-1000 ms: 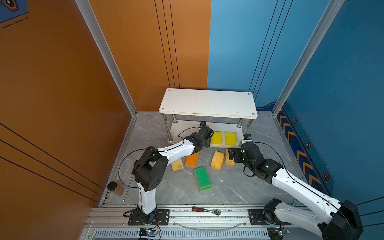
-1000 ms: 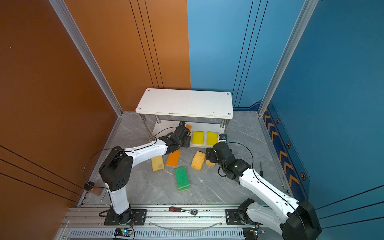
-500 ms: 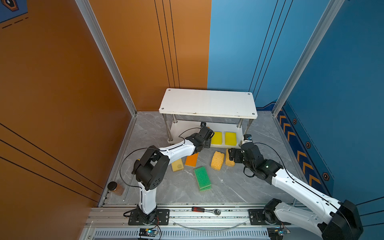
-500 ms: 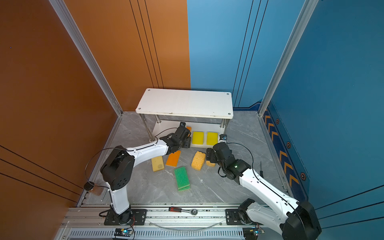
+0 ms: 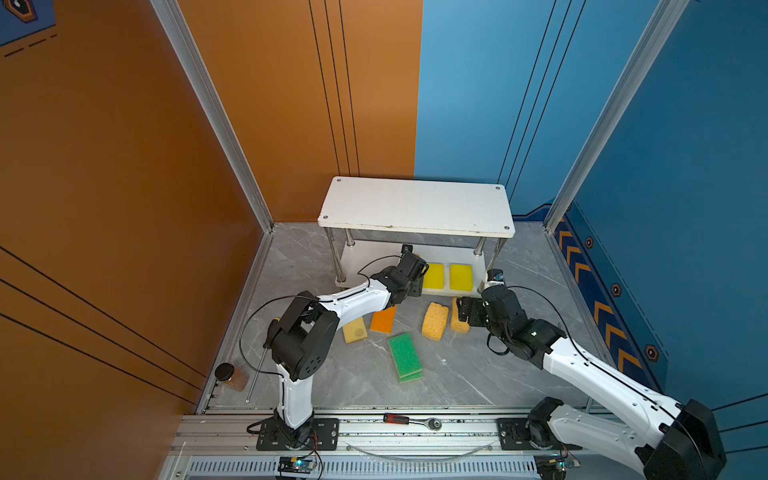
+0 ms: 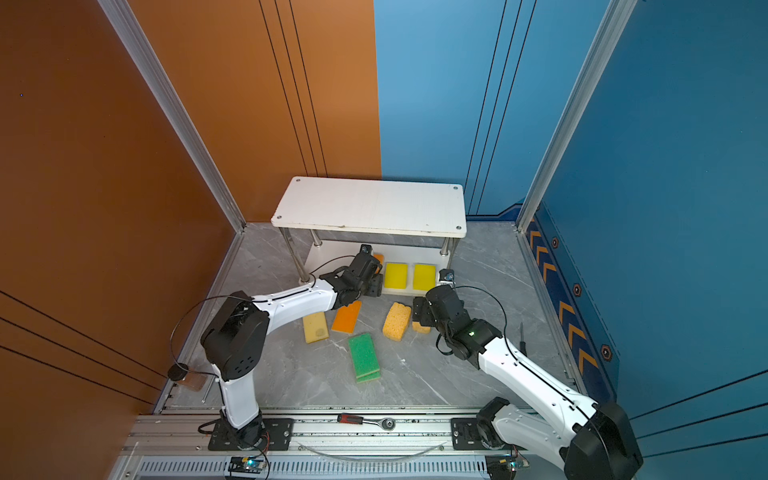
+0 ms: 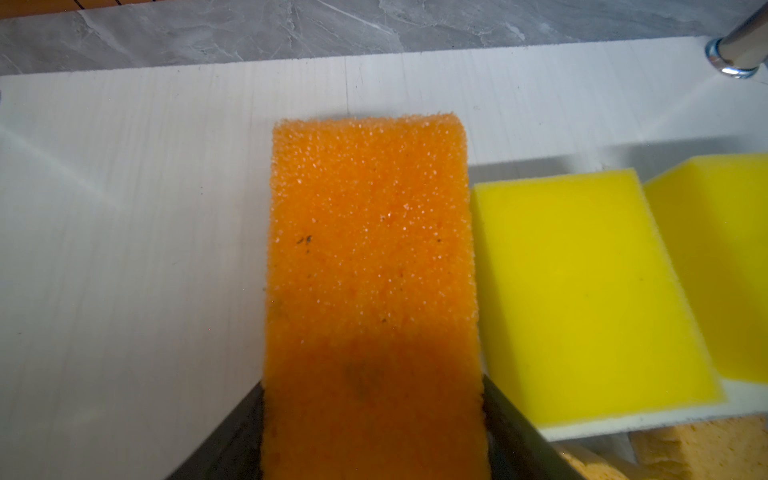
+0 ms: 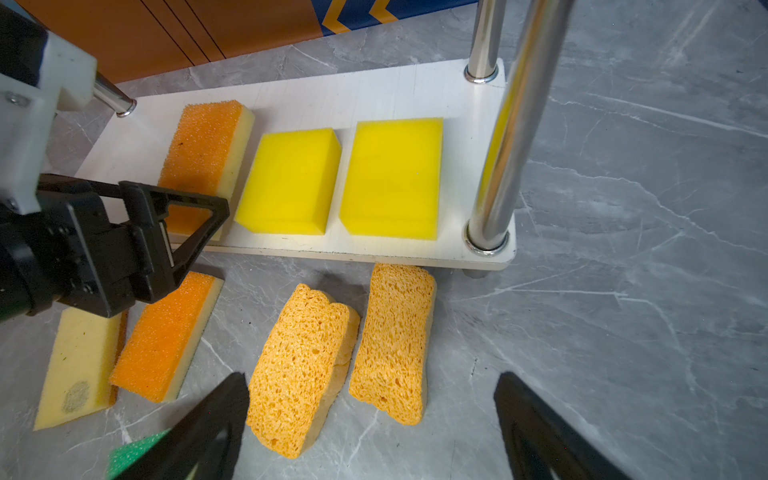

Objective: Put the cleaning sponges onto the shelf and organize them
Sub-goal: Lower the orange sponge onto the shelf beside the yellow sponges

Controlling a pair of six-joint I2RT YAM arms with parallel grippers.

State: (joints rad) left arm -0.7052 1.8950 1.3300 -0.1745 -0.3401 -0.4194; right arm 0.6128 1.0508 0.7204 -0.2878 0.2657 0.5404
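1. Orange-topped sponge point(image 7: 370, 257) lies flat on the lower board point(image 7: 124, 208) of the shelf point(image 5: 415, 203), rough side up. It sits just beside the nearer of the two yellow sponges point(image 7: 582, 291), and the three make a row toward the right end of the board.
2. Its long axis runs from the front edge of the board to the back edge. This is also the line along which the left gripper point(image 7: 372, 382) reaches, so the sponge lies straight ahead of that claw.
3. The jaws stand on the two long sides of the sponge, at its front end, and touch it (if they press it or only rest against it, I cannot tell).
4. In my judgement this placing is nearly done. The coming move needs a release and a straight retreat along the same axis, otherwise the sponge can be dragged over the front edge or pushed into its yellow neighbour.
5. The right gripper point(image 8: 372, 378) is spread wide and holds nothing. It hangs over the floor point(image 8: 623, 332) before the front edge of the board, near the right corner post.
6. Two porous sponges point(image 8: 303, 370) lie on the floor ahead of it, side by side, with their long axes pointing to the board. The right arm is clearly nearer to them.
7. Farther left on the floor lie a second orange sponge point(image 8: 166, 336), a pale sponge point(image 8: 79, 361) and the green sponges point(image 5: 405, 353).
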